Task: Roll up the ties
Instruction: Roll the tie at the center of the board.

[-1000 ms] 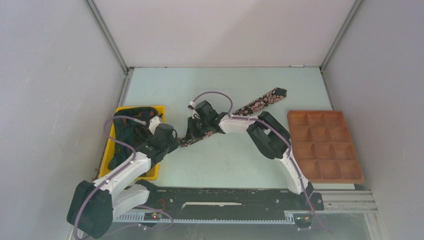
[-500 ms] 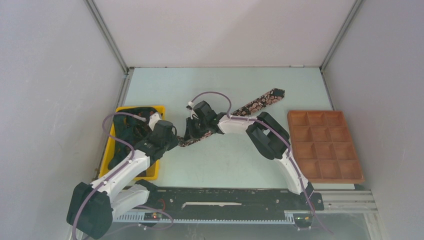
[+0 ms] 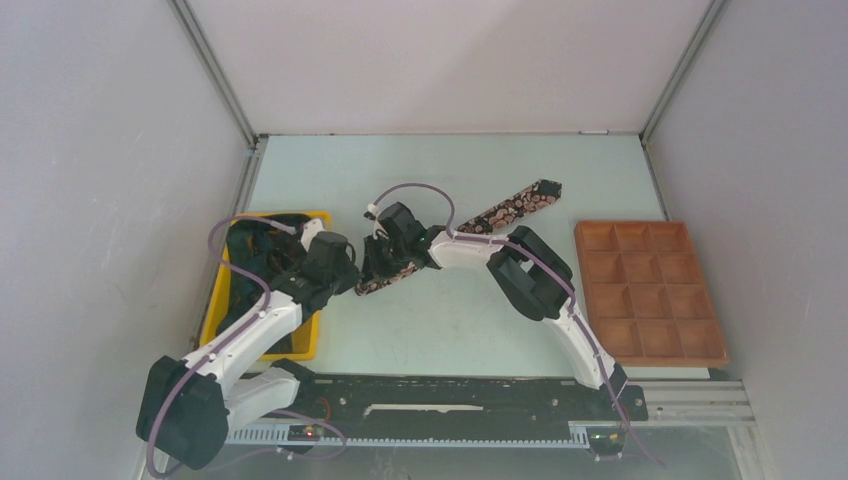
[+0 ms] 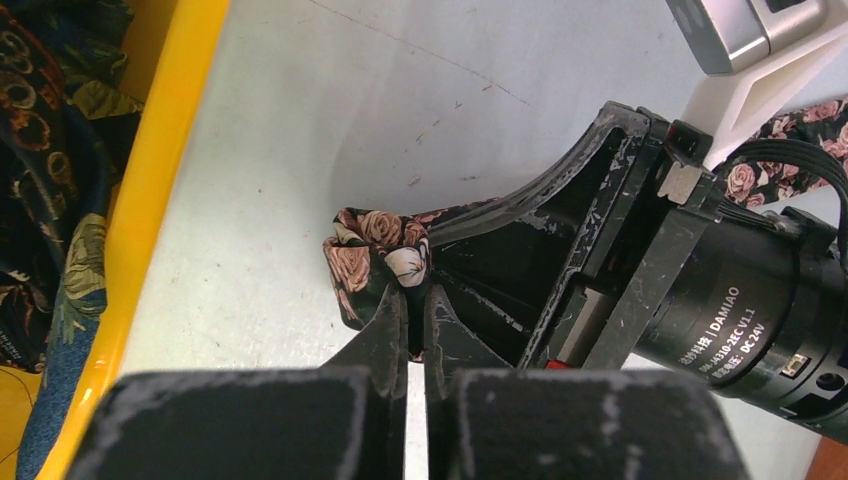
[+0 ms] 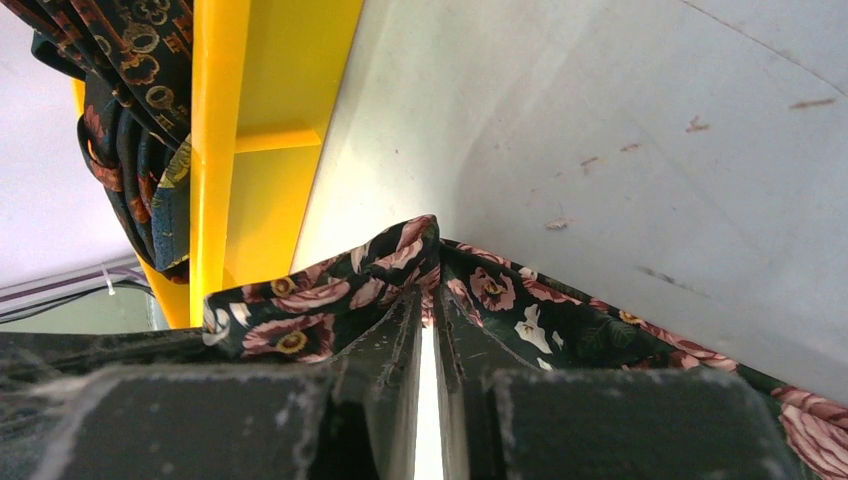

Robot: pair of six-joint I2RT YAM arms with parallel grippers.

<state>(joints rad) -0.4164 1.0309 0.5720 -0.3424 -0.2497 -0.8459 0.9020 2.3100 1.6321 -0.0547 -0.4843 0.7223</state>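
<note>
Dragged toward nine o'clock, the floral tie (image 3: 515,203) trails toward two o'clock from the left tool (image 4: 415,300) and right tool (image 5: 428,300), both clamped on its near end.

Top view: tie (image 3: 520,203) midsection hidden beneath right arm (image 3: 470,247); bin (image 3: 211,322) partly covered by left arm (image 3: 255,325). Wrist views: bin and tie cut off at frame edges

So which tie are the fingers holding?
The black rose-printed fabric tie lying across the table; the ring-patterned ones lie heaped in the yellow plastic bin.
</note>
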